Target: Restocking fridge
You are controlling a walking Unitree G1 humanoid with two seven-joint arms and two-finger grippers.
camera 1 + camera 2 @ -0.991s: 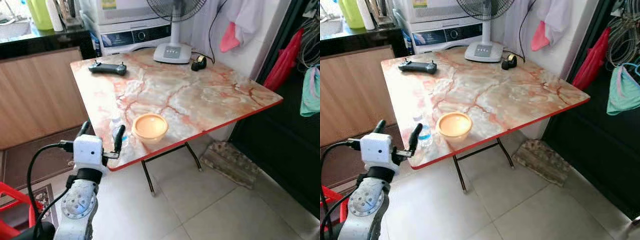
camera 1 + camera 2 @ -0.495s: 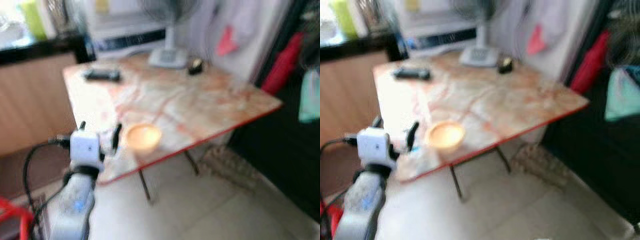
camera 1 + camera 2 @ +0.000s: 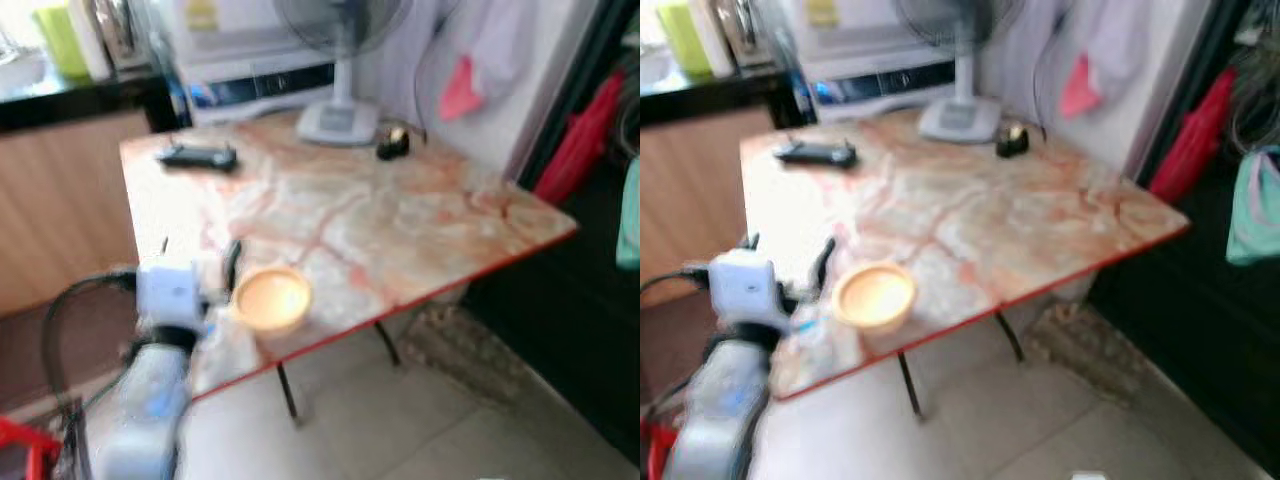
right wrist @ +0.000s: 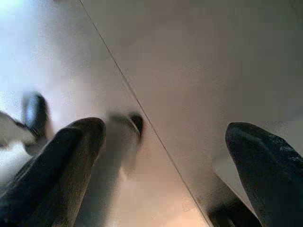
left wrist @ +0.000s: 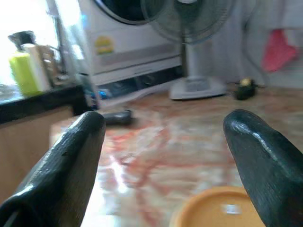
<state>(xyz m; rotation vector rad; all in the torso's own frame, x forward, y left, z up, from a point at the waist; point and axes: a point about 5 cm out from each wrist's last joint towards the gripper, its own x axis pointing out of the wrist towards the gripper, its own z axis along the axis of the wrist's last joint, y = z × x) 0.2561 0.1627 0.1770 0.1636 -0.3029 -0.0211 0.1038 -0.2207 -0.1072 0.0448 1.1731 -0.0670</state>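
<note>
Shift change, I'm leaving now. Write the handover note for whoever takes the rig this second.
Left gripper: open, holding nothing, raised at the near left edge of the marble table, just left of the orange bowl.
Right gripper: open, holding nothing, hanging over the tiled floor.
A small water bottle stands by the left gripper near the table edge; the view is blurred, so check this.
Far side of the table: black controller, fan base.
Done: nothing picked up.
Left: grasp the items and carry them to the fridge.

Left silver arm raised forward, its left gripper (image 3: 198,267) with black fingers spread apart. Right gripper (image 4: 161,156) points downward, fingers likewise parted.
</note>
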